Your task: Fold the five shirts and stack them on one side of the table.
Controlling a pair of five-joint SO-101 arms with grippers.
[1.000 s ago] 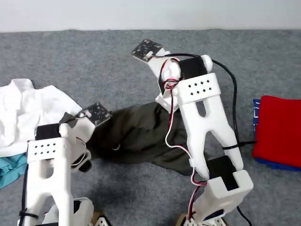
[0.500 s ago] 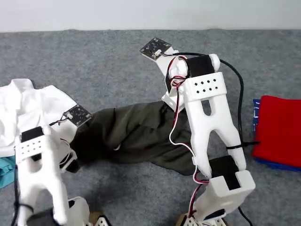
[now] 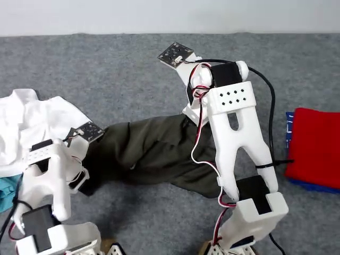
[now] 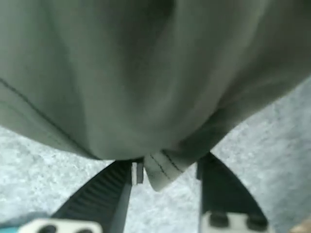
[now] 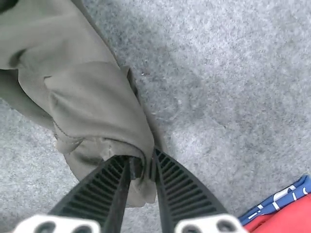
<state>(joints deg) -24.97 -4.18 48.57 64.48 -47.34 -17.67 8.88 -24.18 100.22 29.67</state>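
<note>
An olive shirt lies crumpled across the middle of the grey table. My left gripper sits at the shirt's left edge with its fingers wide apart, and a hem corner of the olive shirt hangs loose between them. At the shirt's far right end, my right gripper is shut on a bunched fold of the olive shirt, well above the carpet.
A crumpled white shirt lies at the left edge with a teal shirt in front of it. A folded red shirt rests on a blue one at the right edge. Bare carpet stretches along the back.
The left arm shifted slightly left and came down at the shirt's left edge. The right arm shifted slightly right, then held still.
</note>
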